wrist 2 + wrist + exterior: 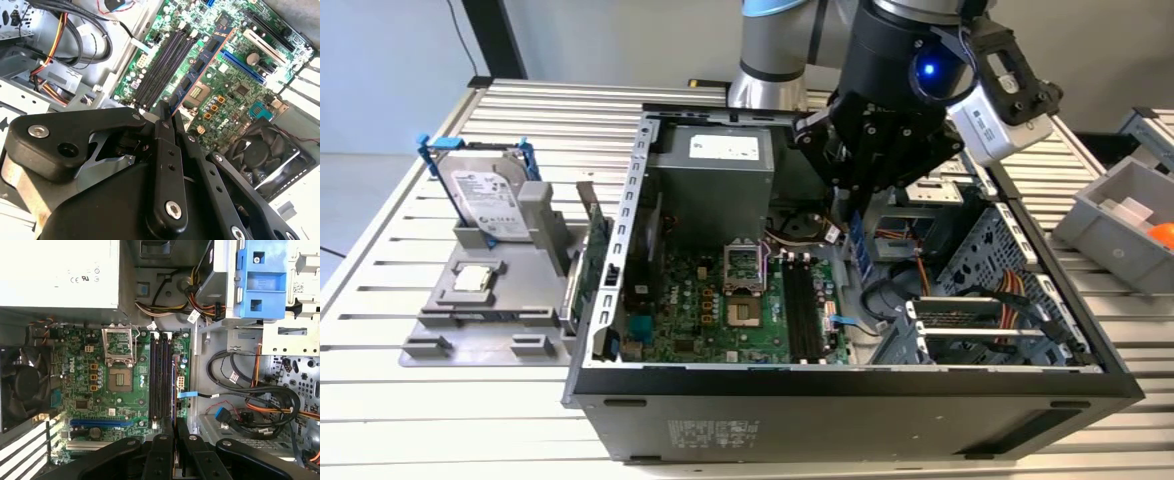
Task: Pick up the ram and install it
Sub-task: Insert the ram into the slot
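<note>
Here the end effector grips the ram edge-on above the motherboard.

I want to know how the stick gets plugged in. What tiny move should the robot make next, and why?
Probably ease down a little. The gripper is shut on the ram, which hangs above the motherboard, running the same way as the black memory slots but not yet in one.

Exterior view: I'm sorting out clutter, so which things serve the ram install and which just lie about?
Job: thin bluish ram stick, in the jaws; long black memory slots.
Lying about: silver hard drive in blue frame; green card with metal bracket; grey plastic bin.
</note>
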